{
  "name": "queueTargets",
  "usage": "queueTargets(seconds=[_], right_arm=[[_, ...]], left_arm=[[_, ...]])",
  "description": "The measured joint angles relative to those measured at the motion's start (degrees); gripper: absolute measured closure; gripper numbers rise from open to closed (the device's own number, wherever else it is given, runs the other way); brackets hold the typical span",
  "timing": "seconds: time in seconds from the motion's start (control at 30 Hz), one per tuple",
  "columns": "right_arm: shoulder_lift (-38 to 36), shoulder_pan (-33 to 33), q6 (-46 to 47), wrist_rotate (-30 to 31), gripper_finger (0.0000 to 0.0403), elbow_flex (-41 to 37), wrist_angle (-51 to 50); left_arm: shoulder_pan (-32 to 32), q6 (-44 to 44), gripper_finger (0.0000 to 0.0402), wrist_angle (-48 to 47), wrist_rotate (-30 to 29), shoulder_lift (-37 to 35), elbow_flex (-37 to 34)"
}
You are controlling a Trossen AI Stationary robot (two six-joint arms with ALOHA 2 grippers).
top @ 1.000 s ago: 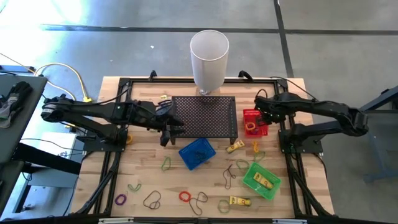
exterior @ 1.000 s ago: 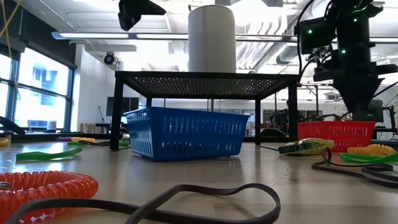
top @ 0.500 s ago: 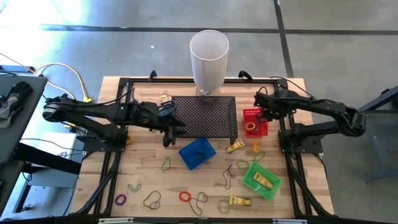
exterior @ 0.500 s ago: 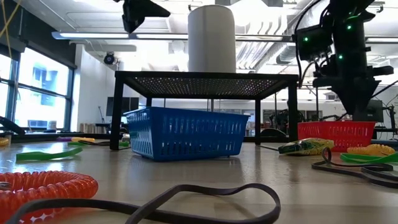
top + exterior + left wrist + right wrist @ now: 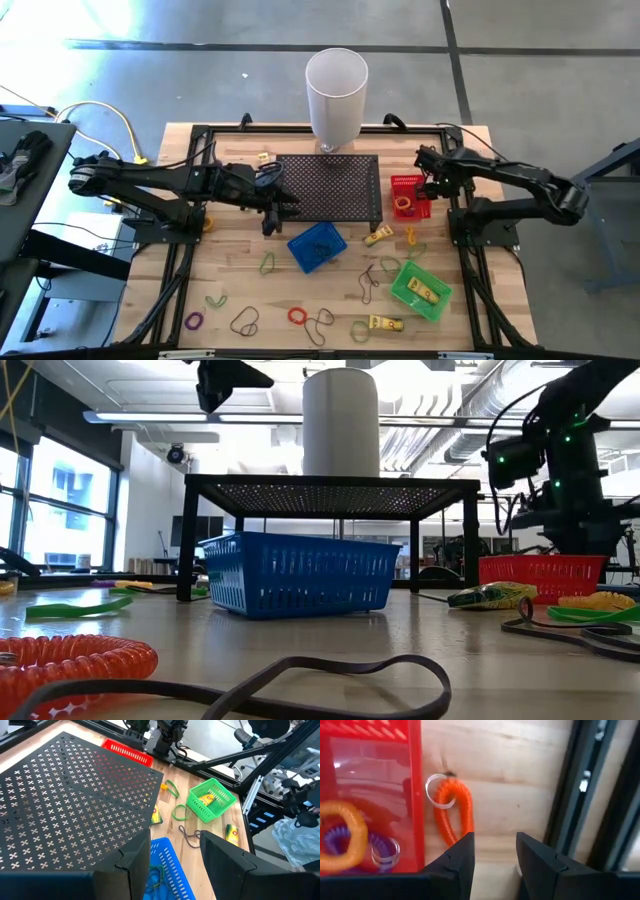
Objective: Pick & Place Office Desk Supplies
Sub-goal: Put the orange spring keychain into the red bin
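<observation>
Orange coil just ahead of the right gripper

Right gripper (image 5: 494,851) released, empty, beside the red basket (image 5: 405,196); orange coil (image 5: 454,810) lies on the desk against its wall, long axis toward the gripper; left gripper (image 5: 175,862) part open at the left front edge of the black mesh stand.

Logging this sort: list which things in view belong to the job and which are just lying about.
Job items:
- red coil loop
- purple loop
- green band
- yellow piece
- orange coil
- blue basket
- green basket
- red basket

Lying about:
- white cylinder
- black mesh stand
</observation>
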Motion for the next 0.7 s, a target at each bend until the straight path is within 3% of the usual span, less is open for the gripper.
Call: queueTargets(seconds=[0.7], right_arm=[[0.0,-0.1,1.3,-1.3,0.027,-3.2,6.8]], left_arm=[[1.8,0.4,0.0236,0.1,0.0,0.0,0.0]])
